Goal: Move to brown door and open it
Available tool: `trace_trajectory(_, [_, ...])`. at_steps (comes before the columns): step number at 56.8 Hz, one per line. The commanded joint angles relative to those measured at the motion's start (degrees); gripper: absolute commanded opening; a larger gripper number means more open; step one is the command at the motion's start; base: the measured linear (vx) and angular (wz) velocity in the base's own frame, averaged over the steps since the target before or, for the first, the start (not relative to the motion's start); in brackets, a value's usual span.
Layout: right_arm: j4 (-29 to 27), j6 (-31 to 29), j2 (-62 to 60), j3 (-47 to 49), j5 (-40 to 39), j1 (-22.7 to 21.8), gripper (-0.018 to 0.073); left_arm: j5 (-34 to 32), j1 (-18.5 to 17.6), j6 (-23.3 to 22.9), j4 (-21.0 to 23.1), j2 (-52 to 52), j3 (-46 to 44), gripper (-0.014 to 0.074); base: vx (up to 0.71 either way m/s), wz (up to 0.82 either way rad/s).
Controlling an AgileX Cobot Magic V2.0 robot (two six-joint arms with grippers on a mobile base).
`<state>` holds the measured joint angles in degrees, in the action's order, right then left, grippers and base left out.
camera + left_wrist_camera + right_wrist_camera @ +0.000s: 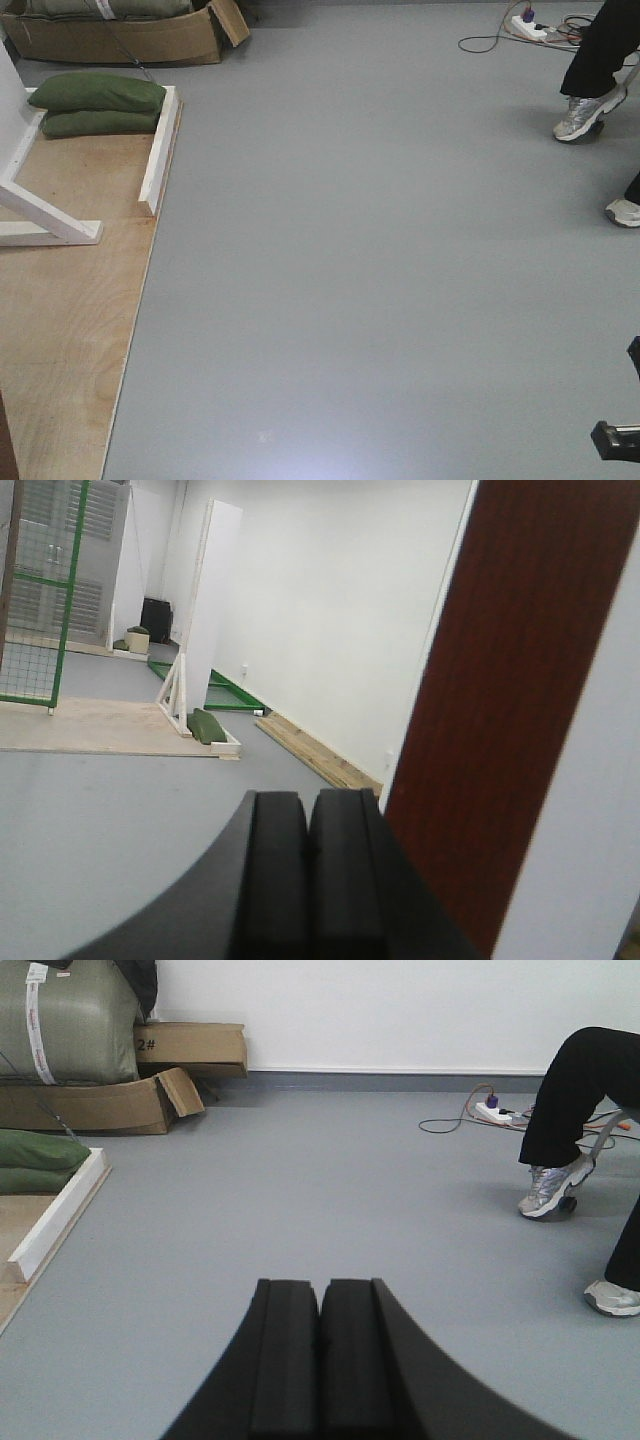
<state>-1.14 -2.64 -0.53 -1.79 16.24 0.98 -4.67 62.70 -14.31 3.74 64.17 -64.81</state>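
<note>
A dark brown panel point(510, 700), the brown door or its edge, stands close on the right of the left wrist view, with a white frame beside it. My left gripper point(309, 802) is shut and empty, just left of that panel. My right gripper point(321, 1288) is shut and empty, pointing out over open grey floor. No door handle shows in any view. In the front view only a black piece of the right arm point(615, 438) shows at the lower right corner.
A plywood platform point(60, 320) with a white wooden frame point(158, 150) and green sandbags point(98, 103) lies at the left. Cardboard boxes point(120, 40) stand behind it. A person's legs point(570, 1110) and a power strip with cables point(492, 1112) are at the right. A green mesh fence point(45, 590) stands far left.
</note>
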Motion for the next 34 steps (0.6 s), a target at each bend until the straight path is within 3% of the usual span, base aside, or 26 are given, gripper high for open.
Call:
trace_trajectory(1, [0.35,-0.31,-0.82,-0.23,-4.72,-0.10,0.0000,-9.72,0.41,-0.55,1.34,0.66,-1.97,-0.0003,0.00,0.00])
trace_trajectory(8, [0.35,-0.31,-0.82,-0.23,-4.72,-0.10,0.0000,-15.64,0.23,-2.36,7.38,3.69,-1.99,-0.0003,0.00,0.00])
trace_trajectory(14, [0.35,-0.31,-0.82,-0.23,-4.72,-0.10,0.0000,-16.03,0.23,-6.06,12.23,5.38,-1.99,-0.0003,0.00,0.00])
trace_trajectory(23, [0.35,-0.31,-0.82,-0.23,-4.72,-0.10,0.0000,-12.96,0.23,-8.62,12.40,5.78,-1.99,-0.0003,0.00,0.00])
trace_trajectory(34, [0.35,-0.31,-0.82,-0.23,-4.72,-0.10,0.0000,-10.82,0.21,-21.97,12.40,5.78,-1.99,-0.0003,0.00,0.00])
